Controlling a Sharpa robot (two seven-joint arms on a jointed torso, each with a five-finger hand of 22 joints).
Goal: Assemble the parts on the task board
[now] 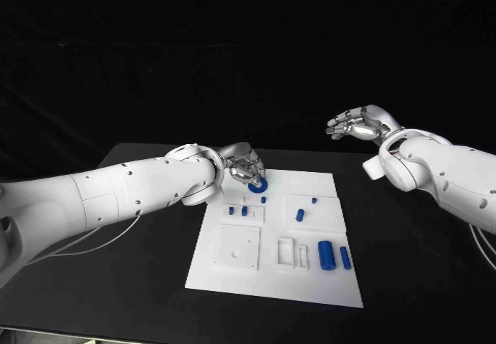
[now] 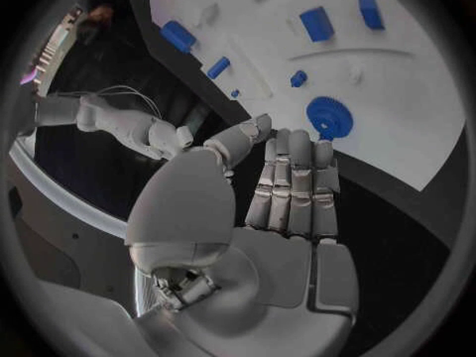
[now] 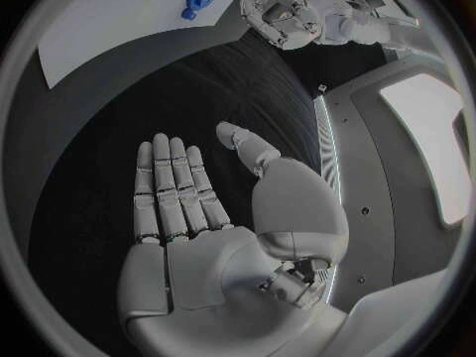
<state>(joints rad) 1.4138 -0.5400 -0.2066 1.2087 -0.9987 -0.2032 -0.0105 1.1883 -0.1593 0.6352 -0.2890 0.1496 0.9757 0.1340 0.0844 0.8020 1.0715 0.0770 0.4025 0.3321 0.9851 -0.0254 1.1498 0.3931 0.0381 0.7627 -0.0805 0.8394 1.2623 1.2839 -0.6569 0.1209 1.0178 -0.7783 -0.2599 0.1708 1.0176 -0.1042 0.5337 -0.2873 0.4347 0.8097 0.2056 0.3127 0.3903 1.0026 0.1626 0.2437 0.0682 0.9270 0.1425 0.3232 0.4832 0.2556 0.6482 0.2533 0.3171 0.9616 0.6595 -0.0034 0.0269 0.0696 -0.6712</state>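
The white board [image 1: 271, 276] lies on the black worktop [image 1: 145, 258]. A blue gear [image 1: 257, 185] sits near the board's far edge, and the left hand [image 1: 241, 167] hovers just above it with bent fingers [image 2: 297, 184], holding nothing. The right hand [image 1: 358, 123] is raised well apart, fingers together and empty. Blue cylinders [image 1: 334, 255] lie near the board's front corner.

The black table [image 1: 124, 287] carries the white task board [image 1: 310, 287].
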